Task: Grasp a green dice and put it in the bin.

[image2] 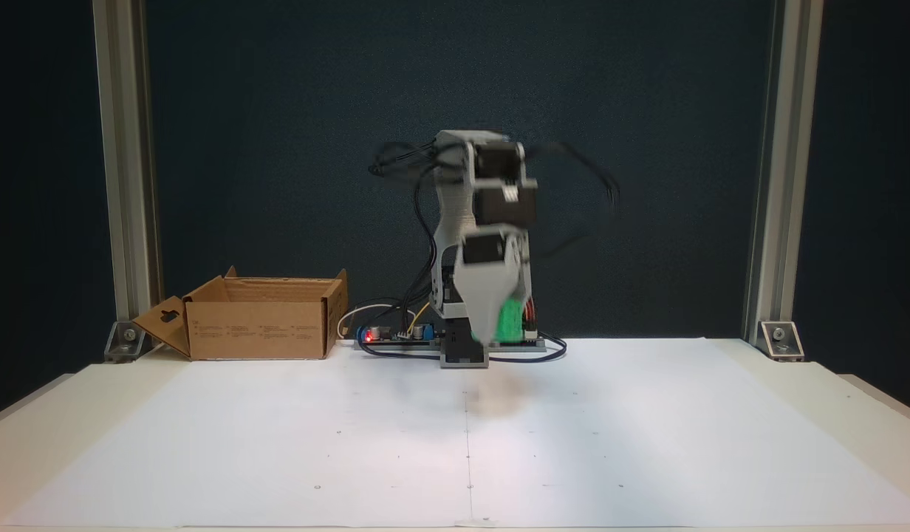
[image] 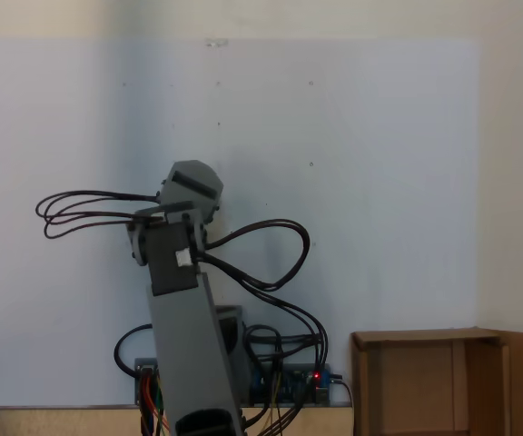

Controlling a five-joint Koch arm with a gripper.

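Note:
In a fixed view from the front, my grey gripper [image2: 493, 334] points down, blurred by motion, a little above the white table and in front of the arm's base. It is shut on the green dice [image2: 510, 321], which shows as a bright green patch beside the grey finger. The bin [image2: 259, 319], a brown cardboard box with raised flaps, stands at the back left, well apart from the gripper. In a fixed view from above, the bin [image: 425, 381] sits at the bottom right. There the arm's wrist [image: 192, 186] covers the dice.
A circuit board with a red light [image2: 368, 337] and loose cables [image2: 396, 325] lie between the bin and the arm's base [image2: 464, 358]. Metal posts [image2: 126, 170] stand at both back corners. White paper [image2: 462, 443] covers the table front.

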